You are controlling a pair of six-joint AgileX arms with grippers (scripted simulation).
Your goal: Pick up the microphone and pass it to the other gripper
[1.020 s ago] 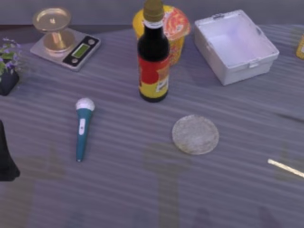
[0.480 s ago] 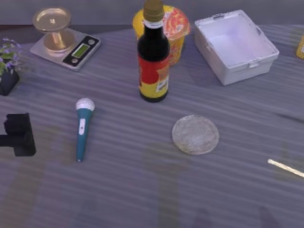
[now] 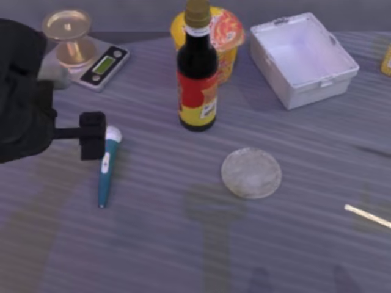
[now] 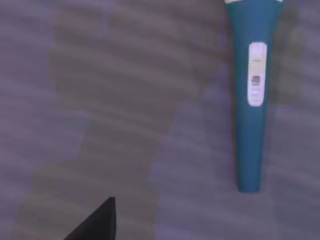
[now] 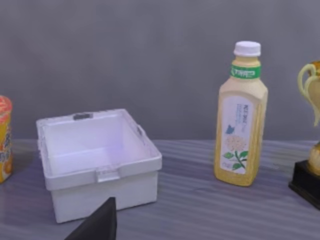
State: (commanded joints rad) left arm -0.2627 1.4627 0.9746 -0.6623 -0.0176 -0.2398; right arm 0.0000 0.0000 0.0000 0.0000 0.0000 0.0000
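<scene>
The microphone [image 3: 107, 170] lies flat on the table at the left, teal handle toward the near edge, white mesh head toward the back. My left gripper [image 3: 93, 135] hovers just left of the head and partly covers it. It is open with nothing in it. The left wrist view looks down on the teal handle and white switch of the microphone [image 4: 252, 100], with one black fingertip [image 4: 97, 225] off to its side. My right gripper is out of the top view. In its wrist view one fingertip [image 5: 100, 222] shows, the jaws standing apart and empty.
A dark sauce bottle [image 3: 197, 73] stands mid-back before a yellow noodle cup [image 3: 225, 33]. Around them are a white box [image 3: 302, 58], a scale [image 3: 91, 61] with a brass weight, a round grey coaster [image 3: 251, 173] and a thin yellow stick [image 3: 366, 215]. A tea bottle [image 5: 241, 117] stands by the box.
My left arm has swung in from the table's left edge toward the right and back. Its gripper now sits beside the microphone's head. The microphone has not moved.
</scene>
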